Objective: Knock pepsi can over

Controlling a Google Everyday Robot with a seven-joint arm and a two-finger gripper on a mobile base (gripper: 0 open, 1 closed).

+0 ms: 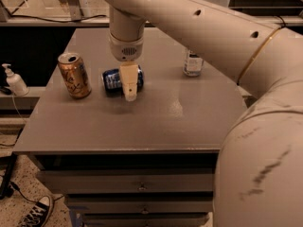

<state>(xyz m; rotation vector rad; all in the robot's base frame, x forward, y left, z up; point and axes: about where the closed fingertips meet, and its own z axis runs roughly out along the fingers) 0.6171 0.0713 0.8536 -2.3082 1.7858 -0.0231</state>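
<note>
A grey drawer-fronted table (156, 122) stands on speckled floor (28, 179) (a sneaker (35, 212) at its foot), dark behind.

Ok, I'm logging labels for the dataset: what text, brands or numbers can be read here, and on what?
No text can be read.
On the blue can, partly behind the pincer: white markings, too blurred to read.
On the gold can: dark markings, too blurred to read.
On the bottle: a label, too small to read.
</note>
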